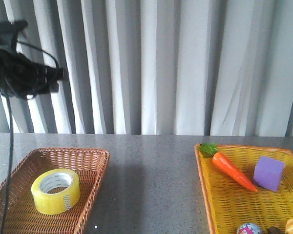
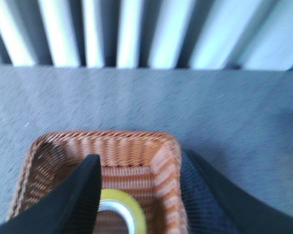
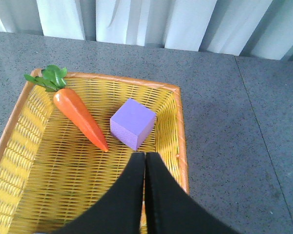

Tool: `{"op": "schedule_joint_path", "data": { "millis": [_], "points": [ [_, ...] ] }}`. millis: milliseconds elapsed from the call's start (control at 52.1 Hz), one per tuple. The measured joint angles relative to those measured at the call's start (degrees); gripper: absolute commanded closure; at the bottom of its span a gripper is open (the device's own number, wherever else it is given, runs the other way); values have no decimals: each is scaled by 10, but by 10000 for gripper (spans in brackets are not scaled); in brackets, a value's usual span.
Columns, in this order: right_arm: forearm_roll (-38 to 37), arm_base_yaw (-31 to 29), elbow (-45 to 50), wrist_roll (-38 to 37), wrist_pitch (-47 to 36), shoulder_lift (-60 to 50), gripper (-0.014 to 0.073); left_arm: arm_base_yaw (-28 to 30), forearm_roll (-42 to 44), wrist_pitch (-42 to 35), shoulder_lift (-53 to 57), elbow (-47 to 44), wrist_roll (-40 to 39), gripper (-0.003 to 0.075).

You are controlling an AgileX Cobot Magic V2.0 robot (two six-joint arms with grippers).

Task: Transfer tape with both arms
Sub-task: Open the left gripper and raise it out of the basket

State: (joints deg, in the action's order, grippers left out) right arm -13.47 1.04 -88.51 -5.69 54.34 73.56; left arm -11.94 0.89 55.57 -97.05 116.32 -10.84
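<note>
Left wrist view: my left hand (image 2: 136,195) hangs released over the yellow translucent tape roll (image 1: 55,191), lying flat in the brown wicker basket (image 1: 95,168). Right hand (image 3: 145,195) clenched, empty. Risk: a finger snags the basket wall, tape slips.

left pincer (image 2: 139,195) spread; right pincer (image 3: 145,161) closed

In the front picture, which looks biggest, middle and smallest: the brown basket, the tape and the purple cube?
1. Brown basket, by far.
2. Tape.
3. Purple cube, smallest.
The tape and cube look clearly different in size, so that order is sure.
</note>
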Motion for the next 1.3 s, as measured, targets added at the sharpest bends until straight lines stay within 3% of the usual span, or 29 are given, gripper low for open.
{"op": "schedule_joint_path", "data": {
  "millis": [192,1074,1304],
  "points": [
    [0,0,0,0,0,0,602,-13,-117,-4,74,10,67,729],
    [0,0,0,0,0,0,602,-13,-95,32,97,7,72,727],
    [0,0,0,0,0,0,602,-13,-72,2,178,-104,79,727]
  ]
}}
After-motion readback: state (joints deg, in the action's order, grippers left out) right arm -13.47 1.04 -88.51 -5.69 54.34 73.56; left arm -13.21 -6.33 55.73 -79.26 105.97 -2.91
